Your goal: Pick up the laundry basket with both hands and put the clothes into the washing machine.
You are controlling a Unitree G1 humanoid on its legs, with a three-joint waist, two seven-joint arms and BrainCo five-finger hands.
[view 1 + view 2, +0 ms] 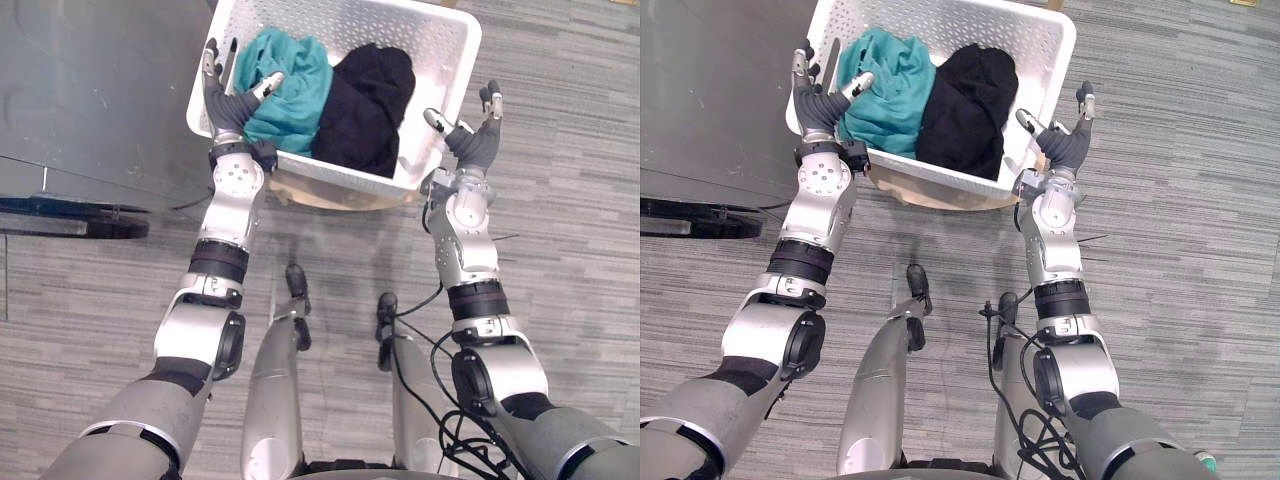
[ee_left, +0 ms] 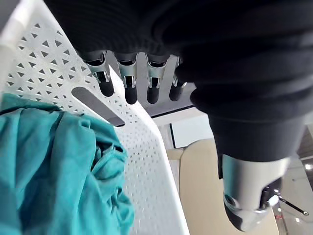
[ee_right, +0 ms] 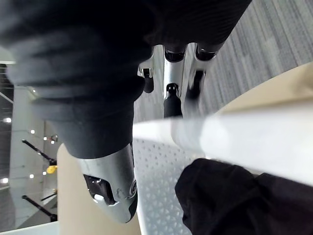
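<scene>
Left hand [image 1: 232, 108] and right hand [image 1: 478, 142] bracket the laundry basket [image 1: 455, 60], fingers straight, nothing gripped any more; likely just released after a two-sided lift. Clothes [image 1: 290, 90] inside.

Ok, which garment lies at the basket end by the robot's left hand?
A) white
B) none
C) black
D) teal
D: the teal garment is heaped in the white laundry basket beside the left hand, while the black garment lies toward the right hand.

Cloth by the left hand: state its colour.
The cloth is teal, clearest in the left eye view.
</scene>
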